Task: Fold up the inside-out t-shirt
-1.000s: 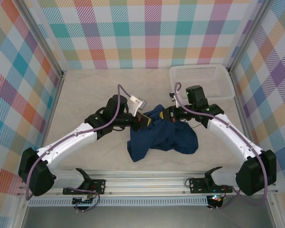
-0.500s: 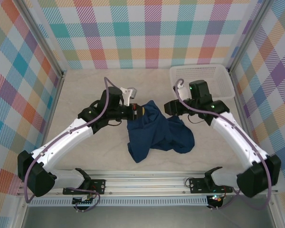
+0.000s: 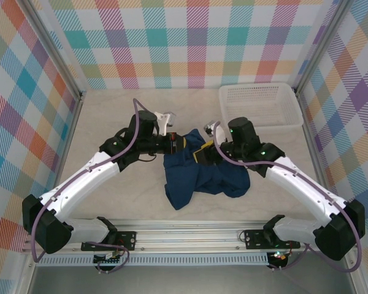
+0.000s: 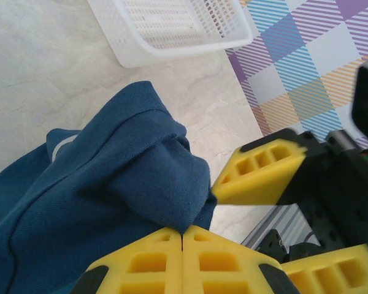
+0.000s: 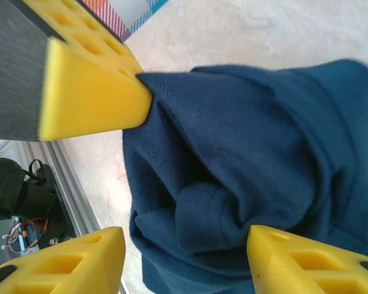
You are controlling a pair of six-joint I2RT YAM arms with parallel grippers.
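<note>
Pale, faintly marbled tabletop (image 3: 110, 110), smooth and matte. It is boxed in by plaid panels (image 3: 172, 43) in pastel checks on three sides, with a ribbed metal rail (image 3: 190, 236) along the near edge. White plastic mesh basket (image 3: 260, 104), rectangular, sits in the far right corner.

T-shirt (image 3: 202, 177) is at table centre, between the two arms. It is dark navy knit, soft and crumpled into a lumpy heap with deep folds, its far end lifted. A stitched hem ridge shows in the left wrist view (image 4: 110, 196).

Left gripper (image 4: 182, 236) has blocky yellow ribbed fingers pressed together, clenched on a peak of the t-shirt's cloth.

Right gripper (image 5: 185, 239) is released, yellow fingers spread wide either side of a bunched fold of the shirt (image 5: 245, 141). It sits just beside the left gripper.
</note>
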